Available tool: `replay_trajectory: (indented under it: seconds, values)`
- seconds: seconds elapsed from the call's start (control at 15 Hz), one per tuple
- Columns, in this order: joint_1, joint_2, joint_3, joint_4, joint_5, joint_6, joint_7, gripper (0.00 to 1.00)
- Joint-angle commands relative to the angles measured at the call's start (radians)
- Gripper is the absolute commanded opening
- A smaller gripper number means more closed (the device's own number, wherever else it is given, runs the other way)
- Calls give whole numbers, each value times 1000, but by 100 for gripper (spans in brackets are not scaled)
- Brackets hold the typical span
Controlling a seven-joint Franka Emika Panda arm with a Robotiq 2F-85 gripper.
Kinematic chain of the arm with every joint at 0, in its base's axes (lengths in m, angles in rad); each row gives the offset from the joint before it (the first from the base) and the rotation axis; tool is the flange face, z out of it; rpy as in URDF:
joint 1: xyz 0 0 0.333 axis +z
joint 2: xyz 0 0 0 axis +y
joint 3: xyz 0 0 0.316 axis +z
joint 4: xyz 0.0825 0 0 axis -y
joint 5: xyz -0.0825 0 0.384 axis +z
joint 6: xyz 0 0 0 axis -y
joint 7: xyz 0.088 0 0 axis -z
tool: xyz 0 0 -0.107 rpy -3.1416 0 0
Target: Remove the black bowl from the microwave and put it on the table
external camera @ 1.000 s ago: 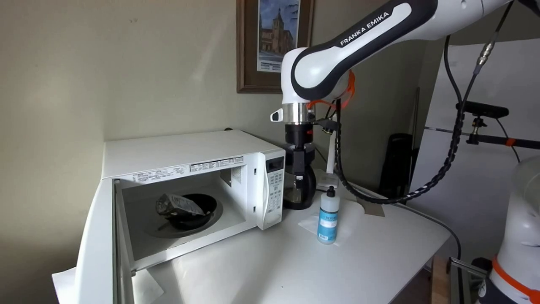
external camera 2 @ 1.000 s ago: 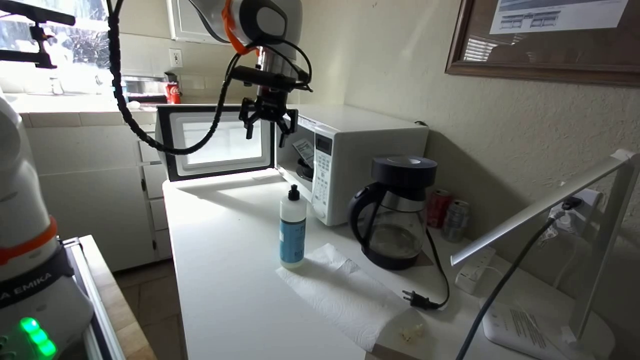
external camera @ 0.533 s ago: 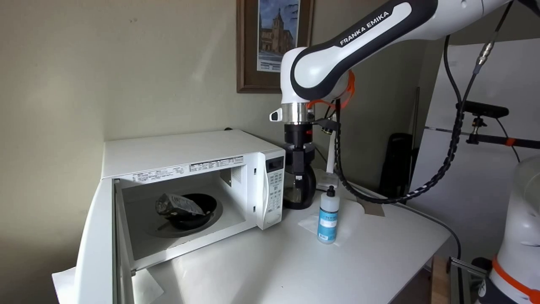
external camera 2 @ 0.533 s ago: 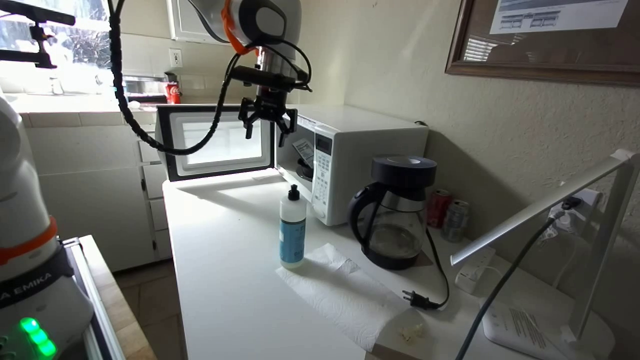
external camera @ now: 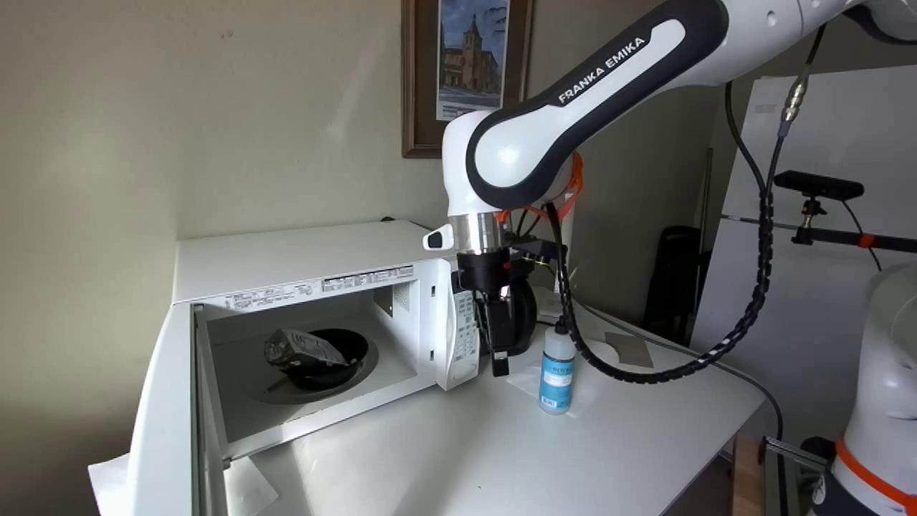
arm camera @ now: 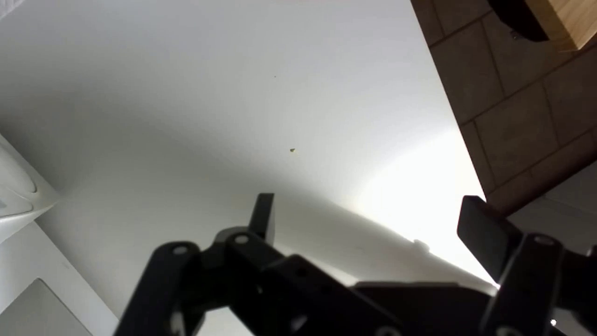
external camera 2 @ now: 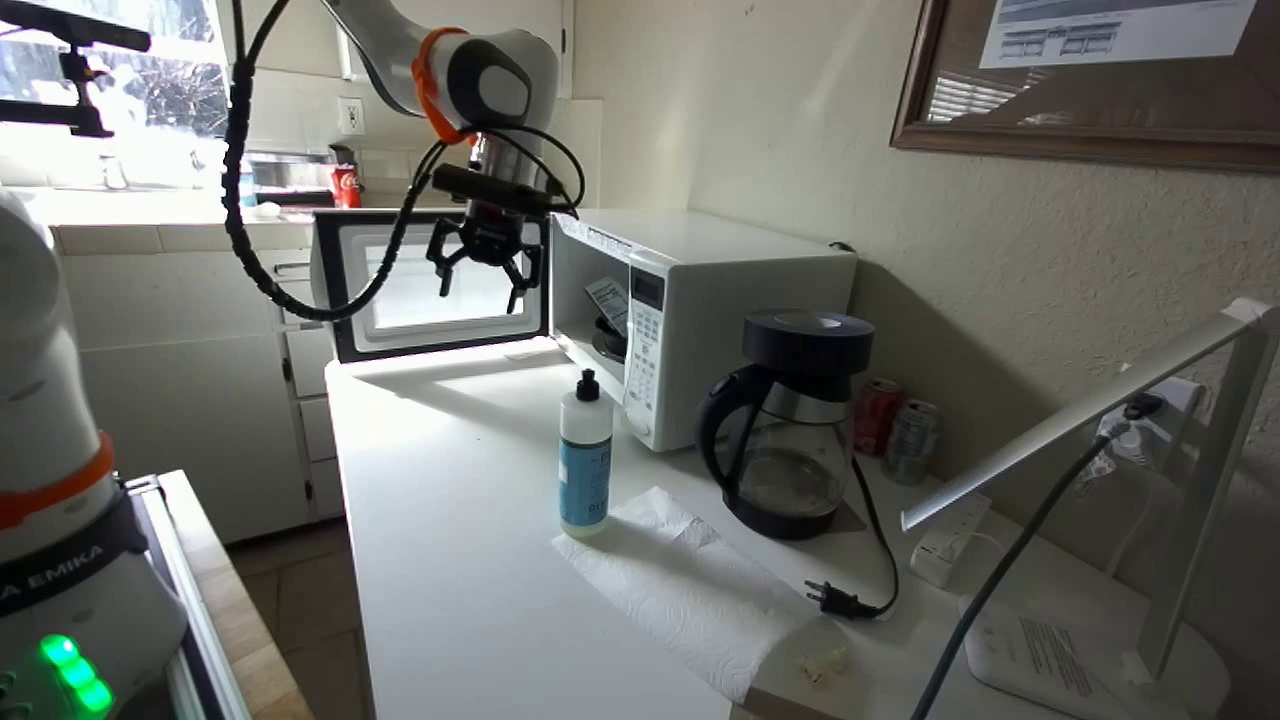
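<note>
The bowl sits inside the microwave, on the turntable; a grey packet lies tilted in it, overhanging the rim at left; the door is swung wide to the left, cavity exposed; in an exterior view the microwave stands at the far end of the table, and its panel hides part of the bowl.

The gripper points down above the table, outside the microwave and in front of it; jaws spread wide, nothing held; in the wrist view the fingertips stand well apart, the table showing between them; a small fleck lies on the table.

Other items: bottle upright, black cap and blue label, on the near side of the microwave; towel flat at its right, whether under its base cannot be told; jug upright to the right of the microwave, handle to the left; red can and grey can behind it at right, whether they touch cannot be told; plug on the near side of the jug; lamp at near right, its bar slanting down to the left.
</note>
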Motion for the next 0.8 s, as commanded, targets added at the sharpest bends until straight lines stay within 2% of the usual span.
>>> replay_trajectory:
  seconds: [0.0,0.13,0.2,0.53,0.67,0.73]
  values:
    - [23,58,39,1,-47,70,-109,100]
    - [26,95,53,14,-102,100,-115,100]
    - [16,55,51,2,-61,72,-88,100]
    - [18,87,60,9,-92,89,-100,100]
    - [35,120,66,6,-182,170,-24,100]
    - [45,145,65,9,-277,215,55,100]
